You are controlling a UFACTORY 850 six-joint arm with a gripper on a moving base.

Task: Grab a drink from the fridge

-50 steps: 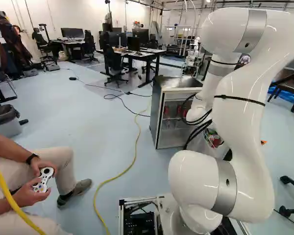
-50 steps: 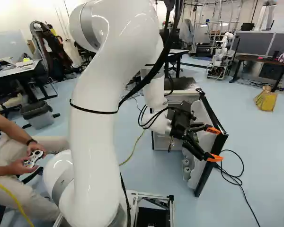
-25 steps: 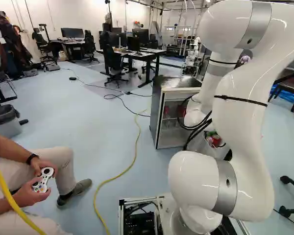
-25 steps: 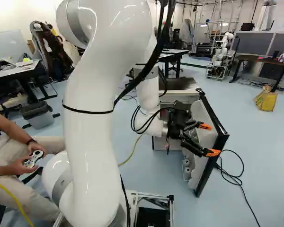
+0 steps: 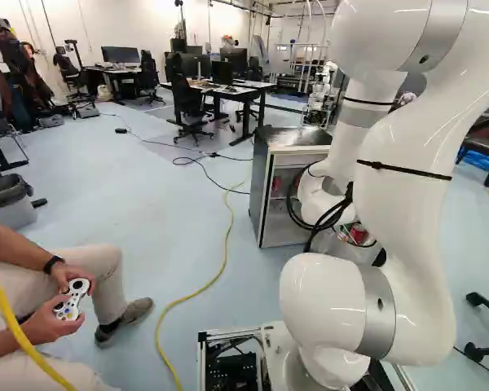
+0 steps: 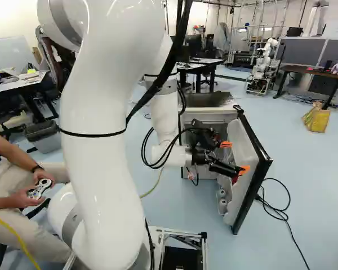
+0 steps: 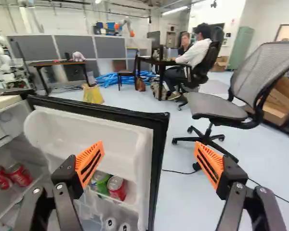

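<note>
Gripper (image 6: 235,157) is hovering near the open door (image 7: 161,144).
Its 2 fingers are standing wide apart, holding nothing; I'm seeing 1 green can (image 7: 101,183) and 1 red can (image 7: 117,187) sitting in that door, at right, and 2 more red cans (image 7: 20,174) lying inside the fridge (image 5: 265,195), at left.

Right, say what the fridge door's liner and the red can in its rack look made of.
The liner looks like smooth moulded white plastic: rounded corners, soft sheen. The red can is probably painted metal, its top bare and silvery.
</note>
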